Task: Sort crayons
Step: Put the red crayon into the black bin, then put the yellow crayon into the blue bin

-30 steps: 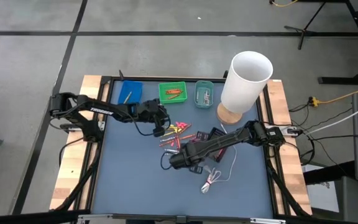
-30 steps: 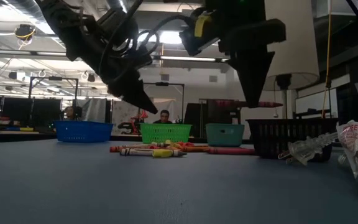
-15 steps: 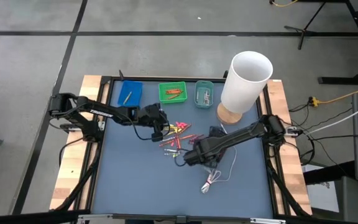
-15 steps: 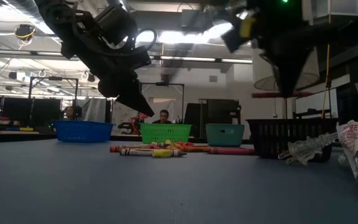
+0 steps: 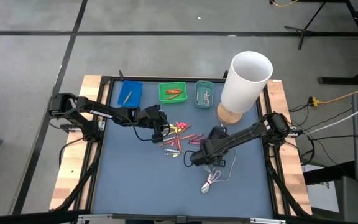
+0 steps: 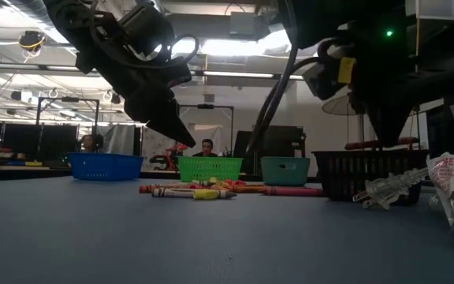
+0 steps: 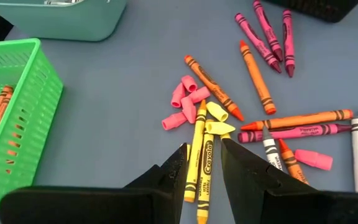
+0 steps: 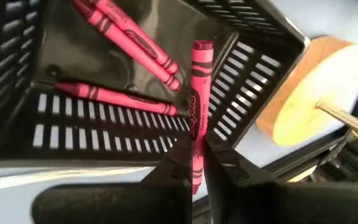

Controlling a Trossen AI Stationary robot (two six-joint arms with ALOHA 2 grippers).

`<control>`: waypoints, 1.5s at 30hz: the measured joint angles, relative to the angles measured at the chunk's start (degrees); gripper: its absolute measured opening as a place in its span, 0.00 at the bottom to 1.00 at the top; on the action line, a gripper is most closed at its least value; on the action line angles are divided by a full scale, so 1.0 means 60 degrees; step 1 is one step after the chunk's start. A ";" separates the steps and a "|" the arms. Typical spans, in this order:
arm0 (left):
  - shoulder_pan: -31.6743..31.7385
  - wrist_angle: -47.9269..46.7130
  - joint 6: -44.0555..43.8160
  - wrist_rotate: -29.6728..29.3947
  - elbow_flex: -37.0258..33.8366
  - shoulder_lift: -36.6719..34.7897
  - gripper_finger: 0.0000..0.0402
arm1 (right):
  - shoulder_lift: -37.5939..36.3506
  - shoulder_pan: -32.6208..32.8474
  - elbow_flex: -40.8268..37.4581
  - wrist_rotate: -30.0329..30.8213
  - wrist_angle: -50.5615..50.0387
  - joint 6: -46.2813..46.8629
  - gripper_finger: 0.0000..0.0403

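Loose crayons (image 5: 179, 135) in pink, red, orange and yellow lie on the blue mat (image 5: 135, 180), also seen in the low view as a row of crayons (image 6: 211, 190). My left gripper (image 5: 160, 132) hangs open above them, its fingers on either side of a yellow crayon (image 7: 206, 167) without touching it. My right gripper (image 5: 196, 158) is shut on a pink crayon (image 8: 200, 87) over the black tray (image 8: 272, 28), where three pink crayons (image 8: 123, 37) lie. My right gripper pinches the pink crayon near one end (image 8: 196, 163) between its two fingers, which slant down from above. The rest of the crayon juts out past the fingertips. In the low view the pink crayon (image 6: 369, 145) hangs about level, clear of the black tray (image 6: 353, 177).
At the far edge stand a blue tray (image 5: 129, 92), a green tray (image 5: 172, 92) and a teal tray (image 5: 204, 94). A white lamp shade (image 5: 246, 81) on a wooden base (image 5: 229, 114) rises at the far right. A coiled white cable (image 5: 213, 180) lies near the front.
My right gripper has carried the pink crayon toward the table's right edge, from the mat's middle to above the black tray, sinking a little and turning as it went. It has stayed shut on the crayon.
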 joint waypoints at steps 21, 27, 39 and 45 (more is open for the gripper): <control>-0.0247 -0.1039 -0.0482 0.0744 0.0004 0.0000 0.21 | 0.0000 0.0000 0.0005 0.0242 0.0435 -0.0207 0.04; -0.0636 -0.1107 -0.0528 0.0638 0.0004 0.0000 0.21 | 0.0004 0.0000 0.0005 0.0244 0.0435 -0.0479 0.07; -0.0809 -0.1147 -0.0968 0.0599 -0.0104 0.0000 0.21 | 0.0004 0.0000 0.0009 0.0412 0.0431 -0.0495 0.40; -0.0809 -0.1034 -0.1206 0.0572 -0.0629 0.0000 0.21 | 0.0007 0.0000 0.0009 0.0417 0.0443 -0.0495 0.43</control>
